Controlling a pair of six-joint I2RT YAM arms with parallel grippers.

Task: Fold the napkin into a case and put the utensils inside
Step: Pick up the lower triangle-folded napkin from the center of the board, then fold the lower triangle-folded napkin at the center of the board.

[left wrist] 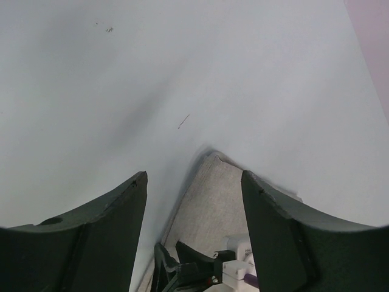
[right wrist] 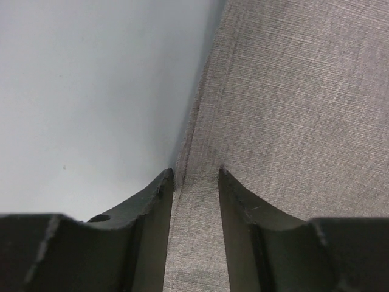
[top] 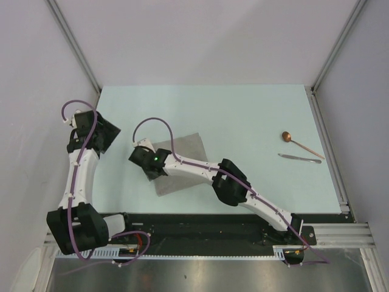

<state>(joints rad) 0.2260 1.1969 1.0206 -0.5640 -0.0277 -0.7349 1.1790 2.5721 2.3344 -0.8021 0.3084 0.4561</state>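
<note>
The right arm lies across the napkin; table toward the utensils is open.

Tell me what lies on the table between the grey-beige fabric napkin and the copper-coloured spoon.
Nothing: the top view shows the pale green table bare between the grey-beige fabric napkin and the copper-coloured spoon.
</note>
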